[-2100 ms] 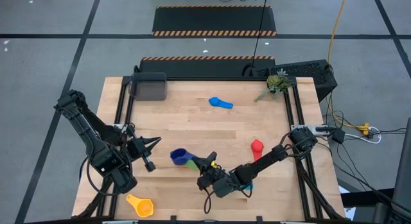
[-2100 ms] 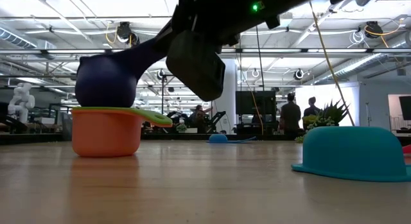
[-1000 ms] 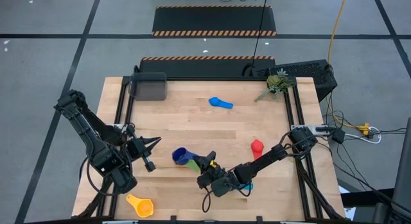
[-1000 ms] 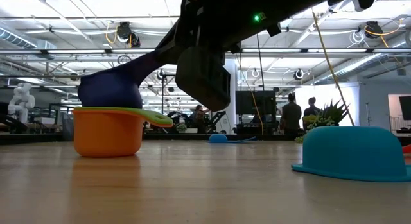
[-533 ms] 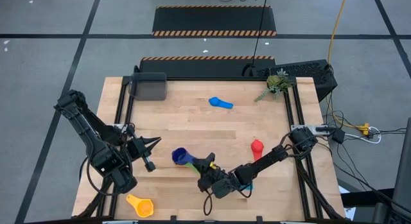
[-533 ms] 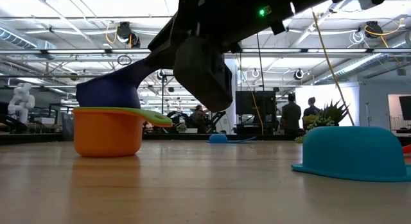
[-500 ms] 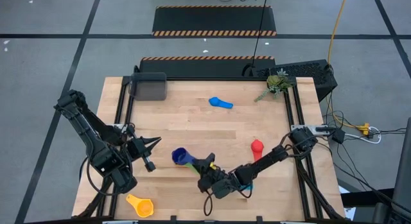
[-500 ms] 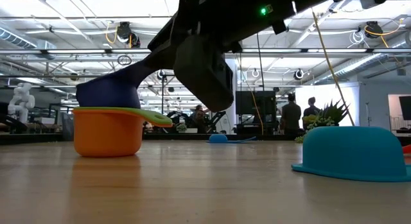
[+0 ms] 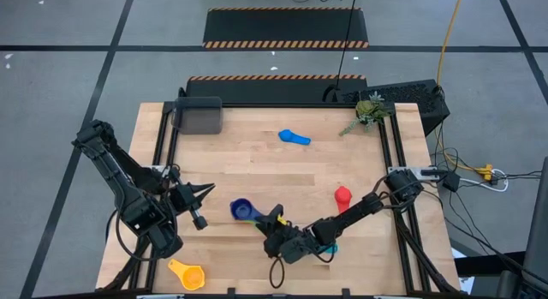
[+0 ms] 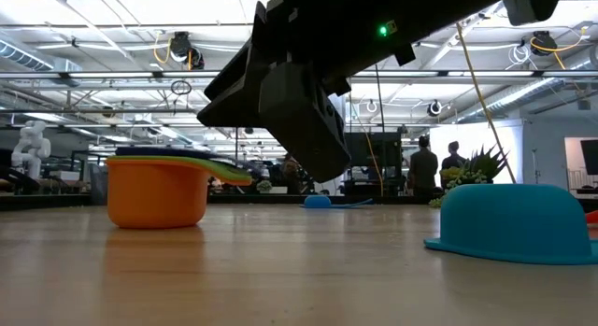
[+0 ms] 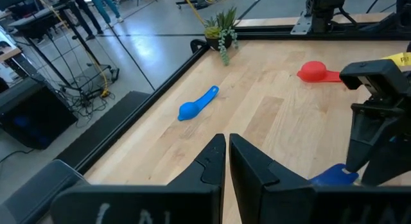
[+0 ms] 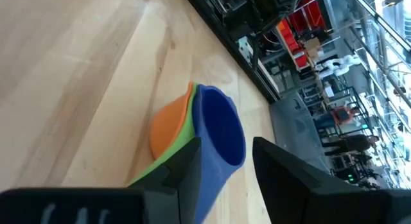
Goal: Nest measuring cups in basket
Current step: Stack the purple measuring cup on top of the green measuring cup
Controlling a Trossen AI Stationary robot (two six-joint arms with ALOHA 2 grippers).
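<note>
My right gripper (image 9: 276, 220) sits low over the front-centre of the worktop (image 9: 282, 175), its fingers (image 12: 192, 169) parted on either side of the dark blue cup's handle. From the right wrist view the handle runs up between them, but I cannot confirm contact on either side. The dark blue cup (image 12: 221, 131) is seated inside the green cup (image 12: 170, 153), which in turn sits inside the orange cup (image 10: 157, 191); the low view shows this stack upright on the worktop with only a thin dark rim above the green lip.

My left gripper (image 9: 202, 190) hangs over the front-left of the worktop, well apart from the stack, its fingers (image 11: 210, 165) drawn together with only a narrow slit between them and nothing held.

Other cups, none stacked:
- yellow cup (image 9: 186, 272), at the front-left edge, near my left arm's base
- red cup (image 9: 342, 196), right of centre, lying alone
- light blue cup (image 9: 294, 137), toward the back, mid-worktop
- second light blue cup (image 10: 514, 223), upside down near the front edge, beside my right arm

The basket (image 9: 198, 116) stands at the back-left corner, well apart from every cup. A green plant sprig (image 9: 370, 111) lies at the back-right corner
</note>
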